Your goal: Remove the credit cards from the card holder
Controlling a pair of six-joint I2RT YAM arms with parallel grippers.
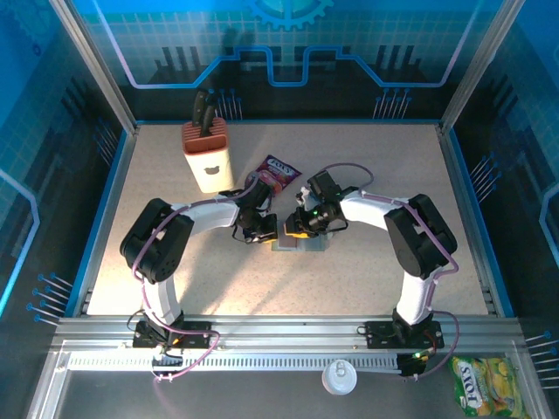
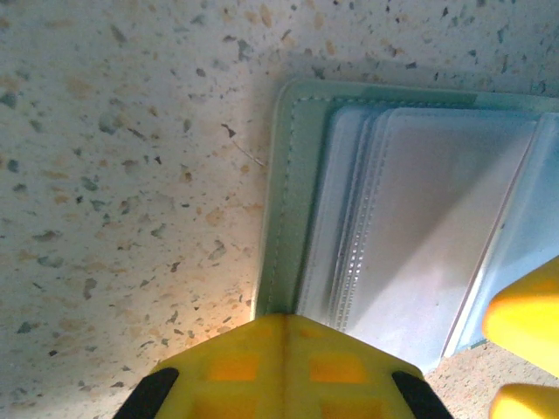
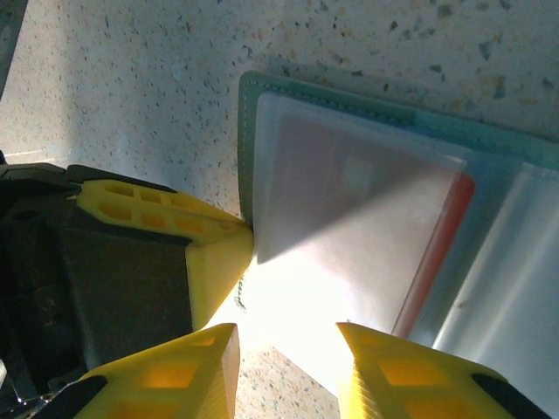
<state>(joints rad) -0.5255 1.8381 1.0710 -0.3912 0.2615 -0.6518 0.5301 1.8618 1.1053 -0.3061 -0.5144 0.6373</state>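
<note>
Left arm [image 1: 205, 209], right arm [image 1: 367, 206]: white links, black joints, purple cables [image 1: 349, 166]. Fingers [image 3: 188, 371] yellow, with recessed square pockets.

card holder [image 2: 281, 209]: 1, lying open between the two sets of jaws | credit cards: 1 counted, red [image 3: 447, 229], inside a clear sleeve | purple snack packet [image 1: 279, 171]: 1, beyond the jaws | knife block [image 1: 206, 159]: 1, two black handles | yellow-green packet [image 1: 480, 393]: 1 | white round lid [image 1: 338, 378]: 1
</note>
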